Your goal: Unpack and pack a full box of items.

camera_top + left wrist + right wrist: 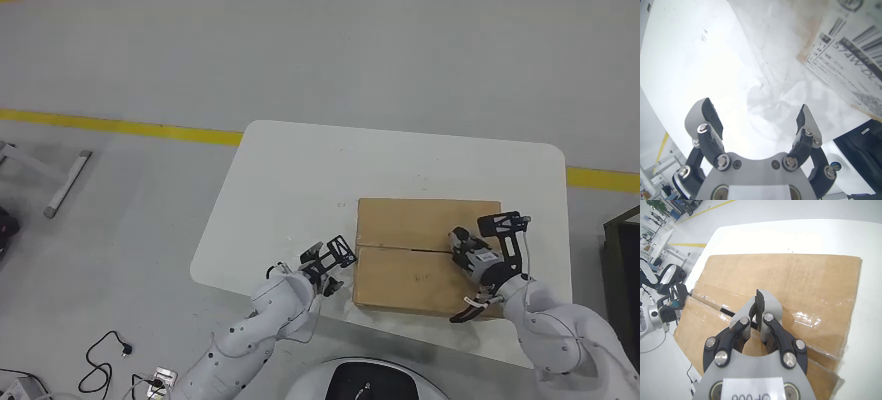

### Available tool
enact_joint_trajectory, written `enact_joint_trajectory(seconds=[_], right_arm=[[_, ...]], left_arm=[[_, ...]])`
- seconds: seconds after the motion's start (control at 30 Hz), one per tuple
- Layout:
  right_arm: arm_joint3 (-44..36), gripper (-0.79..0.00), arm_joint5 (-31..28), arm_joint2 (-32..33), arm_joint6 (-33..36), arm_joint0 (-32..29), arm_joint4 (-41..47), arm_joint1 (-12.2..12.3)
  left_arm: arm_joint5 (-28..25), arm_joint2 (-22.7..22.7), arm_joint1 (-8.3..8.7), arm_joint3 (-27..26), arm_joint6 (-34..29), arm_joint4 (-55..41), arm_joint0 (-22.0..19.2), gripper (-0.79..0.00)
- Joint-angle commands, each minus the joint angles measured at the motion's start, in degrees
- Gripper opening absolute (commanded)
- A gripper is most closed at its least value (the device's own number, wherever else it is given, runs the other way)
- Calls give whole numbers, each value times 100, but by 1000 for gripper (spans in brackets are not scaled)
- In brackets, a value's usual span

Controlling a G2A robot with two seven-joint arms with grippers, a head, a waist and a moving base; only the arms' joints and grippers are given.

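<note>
Top view: a cardboard box [425, 255], flaps down, is seen on the white table [300, 180]. The left gripper [330, 262] is at its near corner and the right gripper [462, 242] is above its lid.

Left wrist view: the fingers [712, 115] are held apart over the table, beside the box's shipping label [848, 56].

Right wrist view: the jaws are pressed together over the taped centre seam [725, 311].

box [400, 232] on table [300, 180], near front edge
</note>
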Motion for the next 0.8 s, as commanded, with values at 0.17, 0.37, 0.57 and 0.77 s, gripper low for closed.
enact_joint_trajectory(seconds=[0.17, 0.37, 0.57, 0.77], right_arm=[[2, -785, 13, 40, 41, -8, -2, -4], [21, -785, -3, 55, 80, -4, -35, -8], [74, -785, -14, 44, 84, 23, -41, -19], [101, -785, -32, 31, 73, 20, -33, -29]], left_arm=[[376, 226, -74, 521, 280, 179, -316, -785], [864, 229, -107, 510, 490, 416, -318, -785], [1441, -21, -110, 251, 614, 526, -110, -785], [1562, -160, -113, 81, 685, 606, 41, -785]])
